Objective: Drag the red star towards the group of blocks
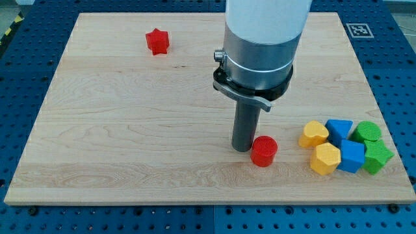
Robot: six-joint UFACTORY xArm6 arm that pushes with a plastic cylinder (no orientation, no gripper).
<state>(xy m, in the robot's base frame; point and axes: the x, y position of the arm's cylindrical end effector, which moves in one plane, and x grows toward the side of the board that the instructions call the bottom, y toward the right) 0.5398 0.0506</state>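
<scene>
- The red star sits alone near the tabletop's top left, well apart from everything else.
- My tip rests at centre, bare, holding nothing, touching the red cylinder on its right.
- At the view's right cluster the yellow heart, yellow hexagon, two blue blocks and two green blocks.

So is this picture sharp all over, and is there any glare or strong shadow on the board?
Camera view: sharp throughout, the wooden board evenly lit with no glare; only soft shadows beneath the red cylinder and the red star. My tip sits just left of the cylinder. The arm's pale upper casing is cut off at the view's top.
</scene>
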